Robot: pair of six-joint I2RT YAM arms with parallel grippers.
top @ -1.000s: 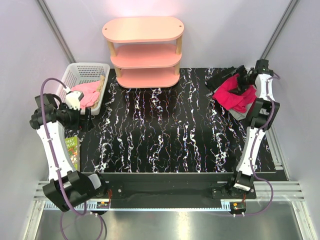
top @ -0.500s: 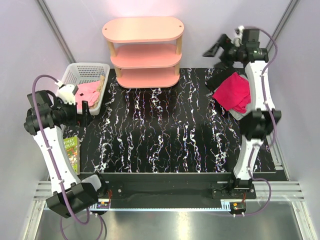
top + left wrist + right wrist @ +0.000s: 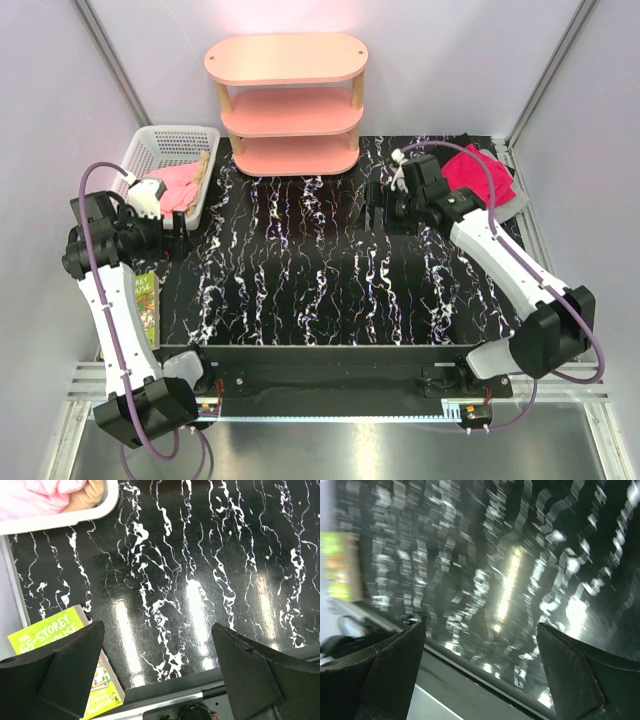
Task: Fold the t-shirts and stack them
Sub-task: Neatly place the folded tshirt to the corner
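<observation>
Right pincer (image 3: 380, 206) swung off red t-shirt (image 3: 482, 172) to table (image 3: 300, 280) centre, wide, empty, left pincer (image 3: 176, 234) wide, shirt seen only from above

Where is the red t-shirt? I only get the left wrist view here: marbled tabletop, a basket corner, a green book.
Observer: The red t-shirt lies at the far right corner of the table.
Operator: Does the right pincer have hold of it?
Observer: No. The right pincer is open and empty above mid-table, apart from the shirt.
Operator: Anything at the far edge?
Observer: A pink three-tier shelf stands there, near the middle.
</observation>
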